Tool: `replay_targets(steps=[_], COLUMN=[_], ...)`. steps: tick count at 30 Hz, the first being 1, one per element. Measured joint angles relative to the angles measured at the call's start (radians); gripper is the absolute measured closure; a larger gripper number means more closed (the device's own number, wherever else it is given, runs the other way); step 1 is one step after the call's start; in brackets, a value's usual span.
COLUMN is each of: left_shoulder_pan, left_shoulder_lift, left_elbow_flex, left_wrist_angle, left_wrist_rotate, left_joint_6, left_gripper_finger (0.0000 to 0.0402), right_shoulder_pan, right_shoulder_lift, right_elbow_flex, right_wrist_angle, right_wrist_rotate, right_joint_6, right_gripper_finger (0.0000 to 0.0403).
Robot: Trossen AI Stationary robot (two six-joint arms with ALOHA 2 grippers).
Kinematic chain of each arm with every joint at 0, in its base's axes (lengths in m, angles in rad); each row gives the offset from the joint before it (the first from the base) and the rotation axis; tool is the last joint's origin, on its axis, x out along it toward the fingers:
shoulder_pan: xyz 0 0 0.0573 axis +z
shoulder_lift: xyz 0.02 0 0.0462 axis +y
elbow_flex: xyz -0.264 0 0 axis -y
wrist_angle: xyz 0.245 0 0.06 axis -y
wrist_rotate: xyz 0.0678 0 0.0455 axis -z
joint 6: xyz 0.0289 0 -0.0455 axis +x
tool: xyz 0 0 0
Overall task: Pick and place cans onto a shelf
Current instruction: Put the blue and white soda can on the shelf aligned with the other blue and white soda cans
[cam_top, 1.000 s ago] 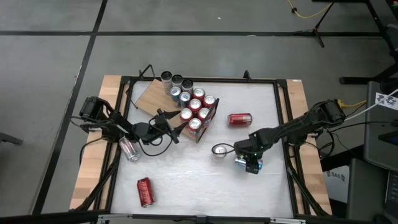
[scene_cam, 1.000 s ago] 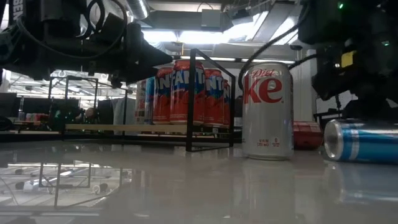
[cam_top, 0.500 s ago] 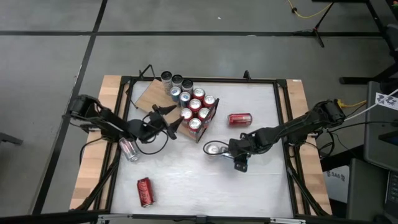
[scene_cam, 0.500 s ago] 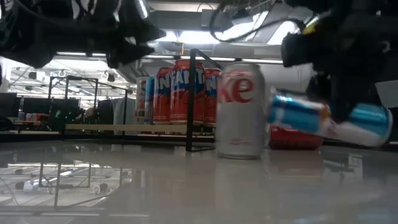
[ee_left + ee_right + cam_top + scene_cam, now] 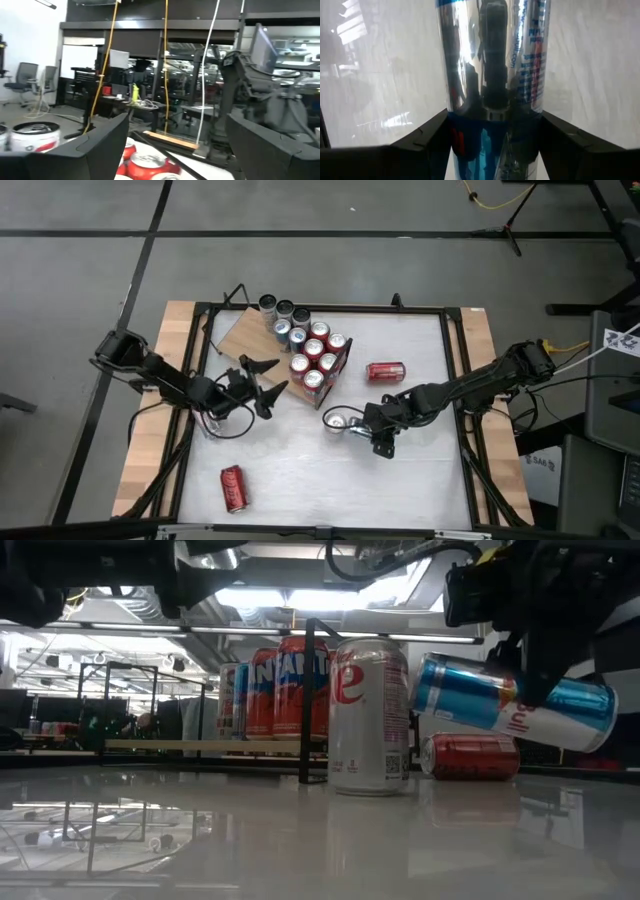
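My right gripper [image 5: 376,430] hangs over the table's middle right, shut on a slim blue-and-silver can [image 5: 515,705]. Just left of it a silver can [image 5: 335,420] stands upright on the table. The shelf [image 5: 247,335], a wooden board with a black frame [image 5: 338,370], lies at the far left. It carries a cluster of upright red cans [image 5: 316,356] and silver cans [image 5: 284,309]. My left gripper [image 5: 262,385] hovers open by the shelf's near edge, holding nothing. Its wrist view looks over the red can tops [image 5: 145,162]. My right gripper pinches the slim can across the middle of its body [image 5: 492,117], one finger [image 5: 437,137] on each side. The fingers come slanting down from above and lie across the can. The can is lifted clear of the table and tilted, nearly lying.
One red can [image 5: 385,372] lies on its side right of the shelf and another [image 5: 233,488] near the front left. Wooden strips and black rails [image 5: 458,380] edge the white tabletop. Open table lies between the two arms and toward the front.
My right gripper has lifted the blue-and-silver can off the table and carried it toward the left edge, tipping as it went. The upright silver can has slid a little leftward ahead of it. My left gripper has risen and tipped upward, staying open.
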Motion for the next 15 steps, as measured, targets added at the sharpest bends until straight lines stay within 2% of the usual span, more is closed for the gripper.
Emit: replay_targets(steps=[3,9,15], left_shoulder_pan=[-0.027,-0.094,-0.164], left_shoulder_lift=[0.0,0.0,0.0], left_elbow_flex=[0.0,0.0,0.0], left_wrist_angle=[-0.007,-0.03,-0.101], left_wrist_rotate=[0.0,0.001,0.002], left_joint_6=[-0.001,-0.01,-0.111], left_gripper_finger=[0.0076,0.0076,0.0076], right_shoulder_pan=[0.0,0.0,0.043], right_shoulder_lift=[0.0,0.0,0.0], right_elbow_flex=[0.0,0.0,0.0], right_wrist_angle=[-0.004,-0.006,0.016], right_wrist_rotate=[-0.004,-0.09,-0.108], right_joint_6=[0.0,0.027,0.053], right_gripper_finger=[0.0166,0.0166,0.0166])
